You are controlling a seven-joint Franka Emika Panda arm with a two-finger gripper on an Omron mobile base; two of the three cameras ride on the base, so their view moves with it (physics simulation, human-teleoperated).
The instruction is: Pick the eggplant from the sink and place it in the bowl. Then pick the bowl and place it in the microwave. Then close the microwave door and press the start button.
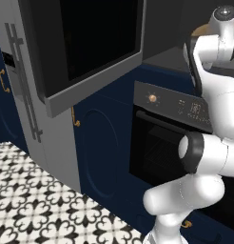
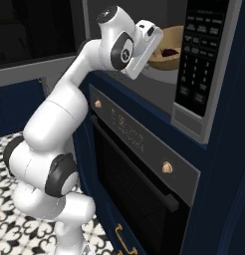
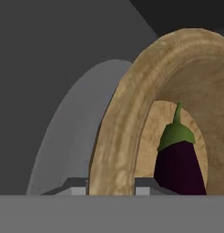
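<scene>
The wooden bowl (image 3: 132, 104) is inside the microwave cavity (image 2: 164, 30), over its round grey turntable (image 3: 68, 141). My gripper (image 3: 111, 189) is shut on the bowl's thick rim, one finger on each side of the wall. The dark purple eggplant (image 3: 180, 164) lies in the bowl with its green stem end pointing up in the hand view. From the right base, the bowl (image 2: 170, 44) and eggplant (image 2: 169, 52) sit just past my hand. The microwave door (image 1: 85, 52) stands swung open to the left. I cannot tell whether the bowl touches the turntable.
The microwave's button panel (image 2: 199, 50) is right of the cavity. Below it is a black oven (image 2: 139, 174) with copper knobs. Navy cabinets (image 1: 97, 152) and a grey fridge (image 1: 24, 105) stand at left, above patterned floor tiles (image 1: 33, 205).
</scene>
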